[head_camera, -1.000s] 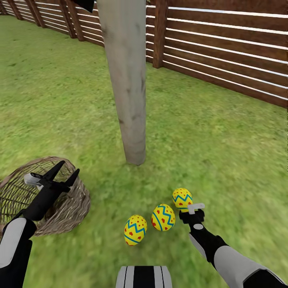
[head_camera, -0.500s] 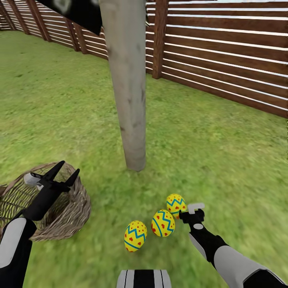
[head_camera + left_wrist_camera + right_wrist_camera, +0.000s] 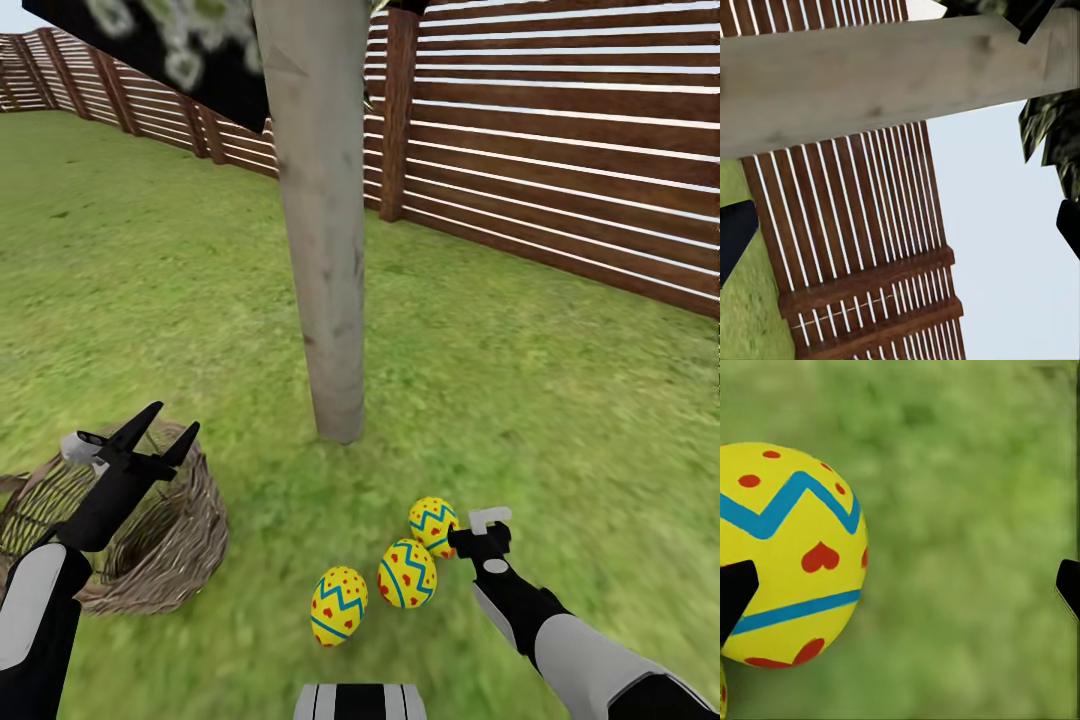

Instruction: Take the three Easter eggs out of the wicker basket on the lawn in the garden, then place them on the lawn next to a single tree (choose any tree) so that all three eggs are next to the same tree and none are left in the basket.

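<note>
The three eggs lie on the lawn (image 3: 560, 380) in a short row: one (image 3: 338, 606) nearest the robot, one (image 3: 407, 573) in the middle, and the farthest (image 3: 433, 526) lying at about 10 o'clock from the right gripper (image 3: 484, 523) and seemingly touching it. The row runs toward 1 o'clock, and the tree (image 3: 325, 230) stands near them at about 11 o'clock from the middle egg.

Across the last second the whole head view has slid downward, so the trunk foot, eggs and basket (image 3: 150, 530) all sit lower in the picture; that is the camera tilting up, not the things moving. Against the arm, though, the farthest egg now shows at the gripper's left side rather than above it, while the arm's place in the picture is unchanged. The egg has shifted a little to the left.

In the right wrist view an egg (image 3: 787, 555) sits off to one side with grass behind, and the dark fingertips at the picture's edges stand wide apart, so the right jaws are open and empty. The left gripper (image 3: 160, 428), hanging over the basket at 9 o'clock, also has spread, empty jaws.

No egg shows in the visible part of the basket. Judged from this, the task looks far from finished.
</note>
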`<state>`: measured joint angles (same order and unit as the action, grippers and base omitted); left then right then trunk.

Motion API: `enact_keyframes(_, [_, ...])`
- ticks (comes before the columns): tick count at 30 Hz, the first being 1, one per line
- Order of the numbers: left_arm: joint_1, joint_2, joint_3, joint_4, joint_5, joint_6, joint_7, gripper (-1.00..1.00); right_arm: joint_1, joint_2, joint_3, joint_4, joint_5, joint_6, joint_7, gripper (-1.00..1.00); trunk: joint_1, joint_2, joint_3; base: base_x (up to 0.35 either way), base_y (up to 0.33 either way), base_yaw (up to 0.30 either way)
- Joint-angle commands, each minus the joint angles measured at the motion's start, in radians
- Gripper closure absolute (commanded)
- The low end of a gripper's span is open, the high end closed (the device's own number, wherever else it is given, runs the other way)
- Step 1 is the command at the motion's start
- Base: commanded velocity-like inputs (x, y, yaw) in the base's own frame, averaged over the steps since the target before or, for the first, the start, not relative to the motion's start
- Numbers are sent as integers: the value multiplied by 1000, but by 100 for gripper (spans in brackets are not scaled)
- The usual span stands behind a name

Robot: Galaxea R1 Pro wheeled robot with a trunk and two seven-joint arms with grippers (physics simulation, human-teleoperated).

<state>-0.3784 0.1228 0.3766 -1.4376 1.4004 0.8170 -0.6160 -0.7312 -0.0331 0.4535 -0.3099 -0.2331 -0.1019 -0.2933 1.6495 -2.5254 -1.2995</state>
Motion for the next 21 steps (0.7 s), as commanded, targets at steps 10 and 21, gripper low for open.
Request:
enact_keyframes(10, [-2,12,4,-1,-1,19,5,-100,-1,-1,8,0,-12,-4,-5,-100,-5,2,38,0,0,0])
enact_keyframes(21, [-4,17,4,-4,-1,22,6,-100,-1,1,10,0,-12,-3,-4,-100,-10,5,81,-33,0,0])
